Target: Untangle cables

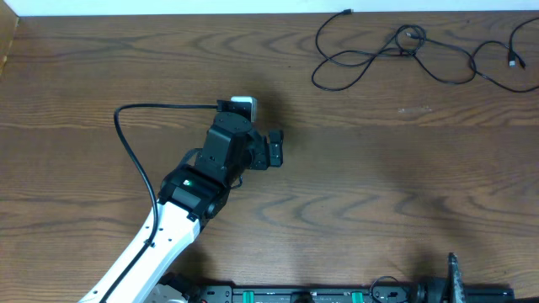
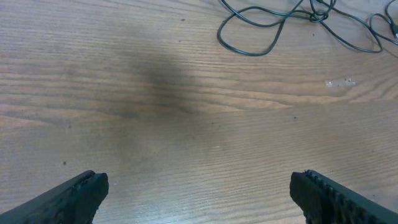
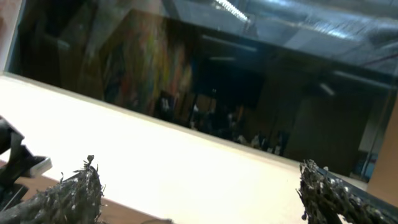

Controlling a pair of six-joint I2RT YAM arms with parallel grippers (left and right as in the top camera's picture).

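The cables (image 1: 396, 46) are thin black cords lying in loose, overlapping loops at the table's far right, and one plug end (image 1: 512, 61) lies near the right edge. In the left wrist view the cables (image 2: 252, 31) cross the top of the frame, well ahead of the fingers. My left gripper (image 1: 275, 150) hovers over the middle of the table, left of the cables and apart from them. It is the left gripper (image 2: 199, 185) with jaws wide open and only bare wood between them. My right gripper (image 3: 199, 183) is open too and faces a white wall and a dark window.
The right arm (image 1: 451, 273) is tucked at the table's near edge, beside the black base rail (image 1: 320, 295). A thicker black wire (image 1: 126, 139) arcs off the left arm. A pale scuff (image 2: 339, 81) marks the wood near the cables. The table's far edge (image 1: 253, 14) meets a white wall.
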